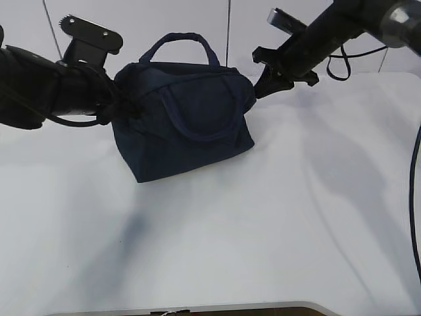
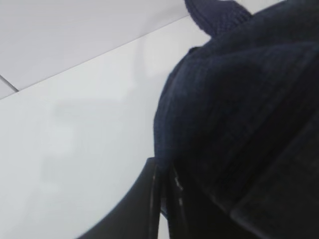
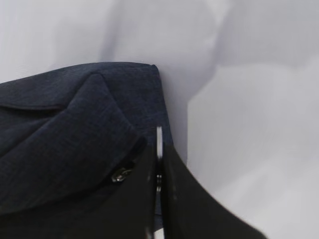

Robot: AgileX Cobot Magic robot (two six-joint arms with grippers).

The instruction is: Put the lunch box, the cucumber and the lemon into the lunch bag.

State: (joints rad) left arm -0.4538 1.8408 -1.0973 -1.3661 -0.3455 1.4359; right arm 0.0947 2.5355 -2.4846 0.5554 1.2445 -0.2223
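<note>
The dark navy lunch bag (image 1: 184, 125) stands on the white table with its top closed and one handle up and the other hanging down its front. My left gripper (image 1: 125, 106) is at the bag's left end. In the left wrist view (image 2: 164, 174) its jaws are pressed together on a fold of the bag's fabric (image 2: 239, 109). My right gripper (image 1: 261, 82) is at the bag's right end. In the right wrist view (image 3: 158, 152) it is shut on the thin metal ring pull (image 3: 159, 135) of the zipper, beside the bag (image 3: 65, 129). The lunch box, cucumber and lemon are out of view.
The white table (image 1: 263, 237) spreads in front of and to the right of the bag. A white wall stands behind. A black cable (image 1: 416, 197) hangs along the right edge.
</note>
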